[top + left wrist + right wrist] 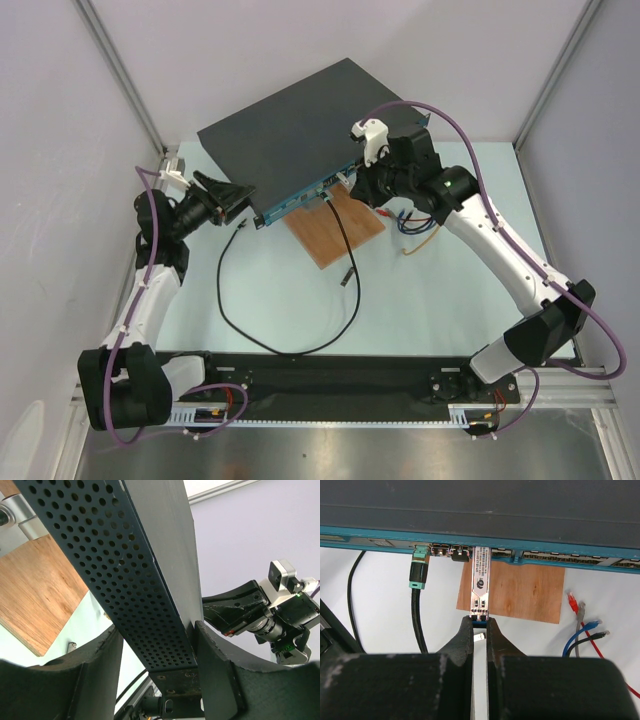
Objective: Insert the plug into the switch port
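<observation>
- Switch [290, 120]: lies at an angle in the upper centre of the top view, its teal port face turned toward the lower right.
- Left gripper [235, 197]: set on the switch's left corner. In the left wrist view the 2 fingers [215, 670] appear pressed against the top and underside of the perforated side wall, so a clamp on the box is judged.
- Right gripper [480, 623]: pinched together on the tail of the plug [480, 585], a slim silver module at the centre of the right wrist view. Its nose is at a port mouth on the teal strip; the depth of entry cannot be told.
- A black cable [418, 572] with a teal boot is already seated 2 or 3 ports to the left. A wooden board [530, 592] shows below the port face.

Risks, as judged:
- Only the tail is held, so the plug could pivot or slide between the pads if its nose is caught on the port edge.
- A slight tilt or sideways offset could jam it half-seated.
- If the left clamp is slack, the switch would be pushed back by the insertion force.
- The neighbouring cable could be fouled by a leftward drift.
</observation>
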Controlling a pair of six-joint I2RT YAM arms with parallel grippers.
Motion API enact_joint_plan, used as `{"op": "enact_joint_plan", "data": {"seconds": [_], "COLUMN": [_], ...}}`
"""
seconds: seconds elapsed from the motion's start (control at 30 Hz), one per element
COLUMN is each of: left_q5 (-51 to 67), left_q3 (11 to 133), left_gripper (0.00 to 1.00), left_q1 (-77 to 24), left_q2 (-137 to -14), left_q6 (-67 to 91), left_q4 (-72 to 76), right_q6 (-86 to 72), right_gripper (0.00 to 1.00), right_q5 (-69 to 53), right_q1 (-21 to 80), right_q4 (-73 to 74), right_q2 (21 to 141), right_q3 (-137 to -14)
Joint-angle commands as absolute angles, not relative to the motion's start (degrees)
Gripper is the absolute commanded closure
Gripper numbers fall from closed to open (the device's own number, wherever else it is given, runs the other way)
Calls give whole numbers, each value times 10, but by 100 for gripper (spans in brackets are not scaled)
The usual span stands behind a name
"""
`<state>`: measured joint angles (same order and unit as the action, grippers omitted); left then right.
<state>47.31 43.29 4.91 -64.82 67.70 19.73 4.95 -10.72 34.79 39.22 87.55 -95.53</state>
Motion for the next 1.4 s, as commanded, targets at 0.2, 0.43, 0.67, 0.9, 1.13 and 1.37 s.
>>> {"op": "enact_joint_plan", "data": {"seconds": [0.2, 0.43, 0.67, 0.9, 1.13, 1.37], "left_q5": [456, 456, 457, 459, 459, 458], "left_q3": [454, 458, 461, 464, 464, 463], "left_gripper": [100, 100, 100, 100, 100, 100], "left_q1": [15, 15, 15, 15, 15, 15], "left_q2": [-650, -657, -657, -657, -657, -655], "left_q6": [630, 631, 631, 631, 629, 628], "left_q4": [228, 228, 226, 223, 222, 220], "right_q6": [54, 65, 76, 87, 92, 89], "right_gripper": [100, 100, 100, 100, 100, 100], "right_q5": [-94, -78, -70, -54, -47, -50], "right_q1": [341, 345, 353, 374, 378, 374], "right_q4": [353, 366, 380, 386, 391, 386], "right_q2": [888, 889, 885, 891, 894, 880], "right_q3": [-993, -1011, -1020, -1038, -1041, -1006]}}
